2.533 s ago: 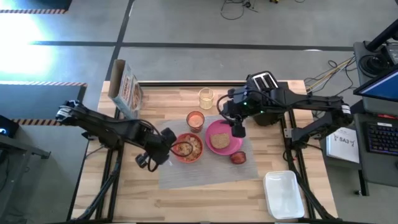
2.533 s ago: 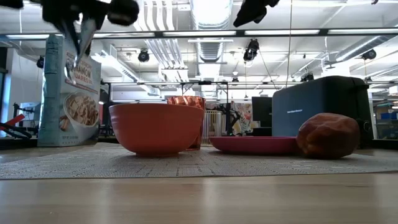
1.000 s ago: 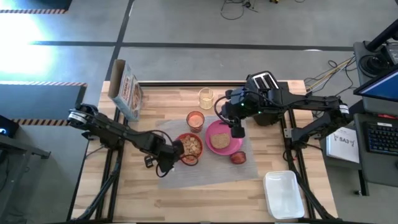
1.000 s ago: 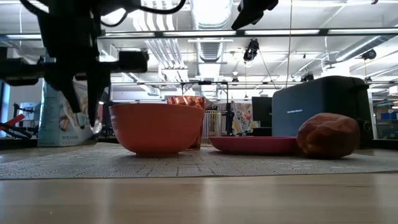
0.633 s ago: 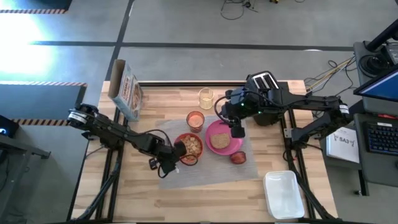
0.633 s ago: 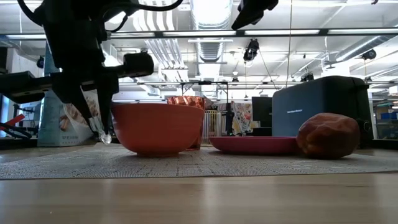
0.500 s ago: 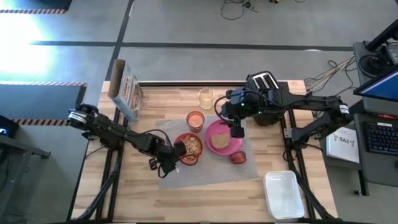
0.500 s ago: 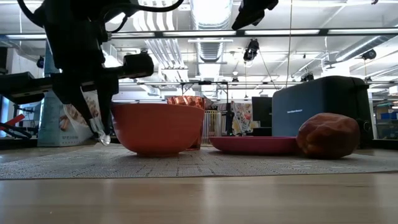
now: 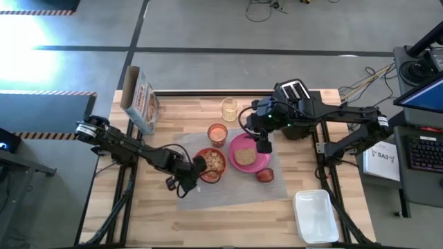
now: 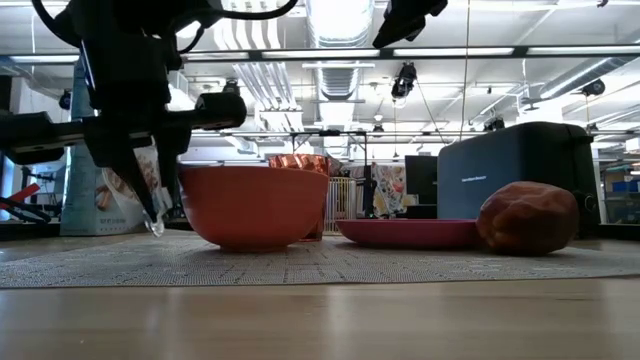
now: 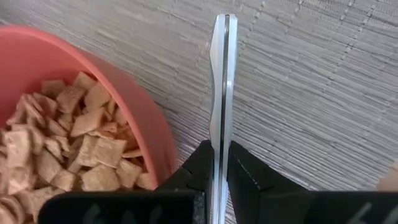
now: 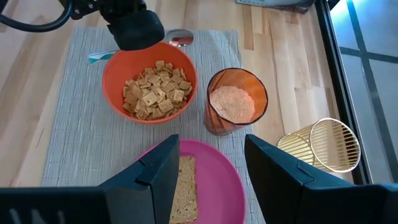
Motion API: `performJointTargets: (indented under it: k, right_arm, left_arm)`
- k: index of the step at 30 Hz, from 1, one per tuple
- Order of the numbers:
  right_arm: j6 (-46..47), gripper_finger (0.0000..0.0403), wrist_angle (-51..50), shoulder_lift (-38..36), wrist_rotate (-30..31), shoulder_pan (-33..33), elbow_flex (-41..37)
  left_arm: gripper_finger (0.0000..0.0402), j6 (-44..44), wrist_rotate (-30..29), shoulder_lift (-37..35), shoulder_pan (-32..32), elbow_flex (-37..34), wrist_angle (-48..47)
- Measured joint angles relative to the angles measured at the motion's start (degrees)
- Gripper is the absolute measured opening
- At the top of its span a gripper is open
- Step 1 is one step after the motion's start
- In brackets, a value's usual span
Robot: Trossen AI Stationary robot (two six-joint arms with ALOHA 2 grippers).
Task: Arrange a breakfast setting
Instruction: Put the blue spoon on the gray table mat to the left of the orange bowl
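Left end effector (image 11: 219,180) clamps spoon (image 11: 222,93) | handle pinched, handle end down toward placemat (image 11: 311,93)

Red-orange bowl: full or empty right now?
Full. The red-orange bowl on the placemat holds a heap of square cereal pieces, seen in both wrist views.

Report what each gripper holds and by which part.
Left gripper is shut on the metal spoon, pinching its handle beside the bowl. Right gripper holds nothing.
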Motion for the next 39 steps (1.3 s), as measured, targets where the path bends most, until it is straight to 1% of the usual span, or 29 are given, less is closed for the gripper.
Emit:
performJointTargets:
  k: [6,15,19,25,29,36,39]
  right_arm:
    - [0.0,0.0171,0.0,0.0,0.0,0.0,0.0]
    - [0.0,0.0171,0.24,0.0,0.0,0.0,0.0]
    - [0.0,0.0171,0.24,0.0,0.0,0.0,0.0]
    - [0.0,0.0171,0.35,0.0,0.01,0.0,0.0]
    - [0.0,0.0171,0.37,0.0,0.02,0.0,0.0]
    - [0.0,0.0171,0.37,0.0,0.0,0.0,0.0]
    - [0.0,0.0171,0.37,0.0,0.0,0.0,0.0]
  left_arm:
    - [0.0017,-0.35,0.0,0.13,0.02,0.0,-0.38]
    - [0.0017,-0.95,0.07,0.17,0.0,0.0,3.84]
    - [0.0017,-1.62,0.09,0.17,0.0,0.0,4.06]
    - [0.0017,-5.03,0.13,0.2,0.0,0.0,4.07]
    - [0.0017,-5.84,0.55,0.2,0.0,0.0,4.47]
    - [0.0018,-11.51,0.53,0.2,0.0,0.0,4.56]
    - [0.0025,-13.86,0.55,0.2,0.0,0.0,4.5]
